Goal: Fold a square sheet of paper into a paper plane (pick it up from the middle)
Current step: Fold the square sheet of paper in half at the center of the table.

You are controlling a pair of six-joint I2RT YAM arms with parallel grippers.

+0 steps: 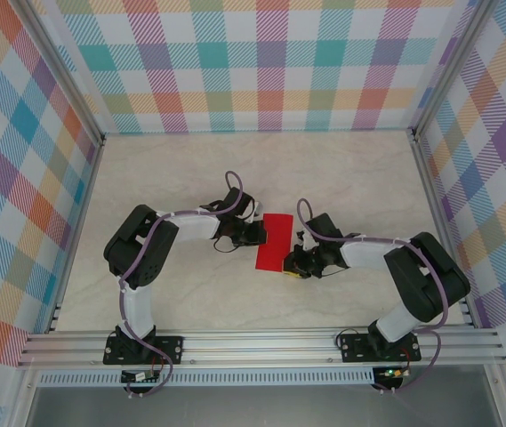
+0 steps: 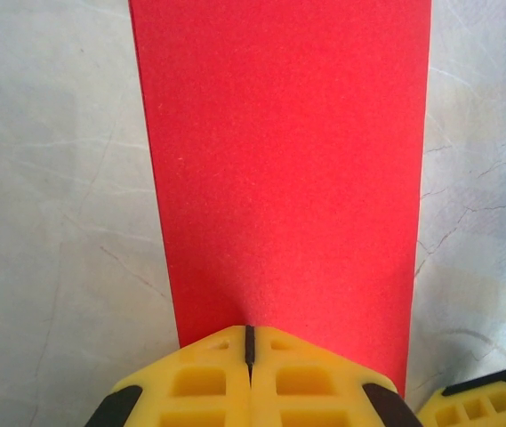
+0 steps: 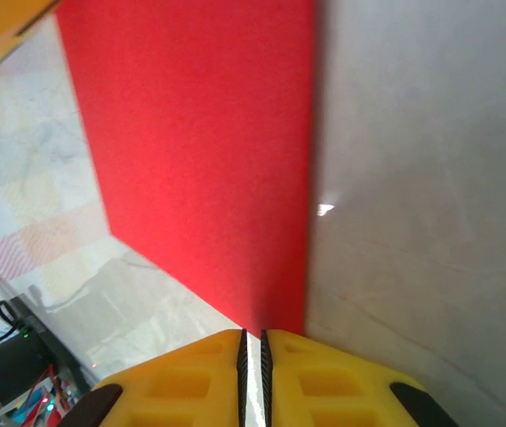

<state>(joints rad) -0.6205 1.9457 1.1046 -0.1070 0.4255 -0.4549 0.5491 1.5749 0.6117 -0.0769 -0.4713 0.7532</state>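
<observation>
The square sheet of paper [image 1: 275, 242], bright red, shows as a narrow rectangle mid-table between the two arms. My left gripper [image 1: 259, 234] is at its left edge. In the left wrist view the yellow jaws [image 2: 249, 331] are pressed together, and the sheet [image 2: 279, 160] runs in under their tips. My right gripper [image 1: 294, 260] is at the lower right edge. Its pads [image 3: 253, 334] show a thin slit where a corner of the sheet [image 3: 199, 160] meets them. The sheet casts a shadow on the table to its right.
The pale marbled table [image 1: 181, 178] is walled by checked panels [image 1: 261, 62] at the back and both sides. An aluminium rail [image 1: 261, 342] carries the arm bases along the near edge. The right gripper's yellow finger [image 2: 479, 400] shows beside the left one.
</observation>
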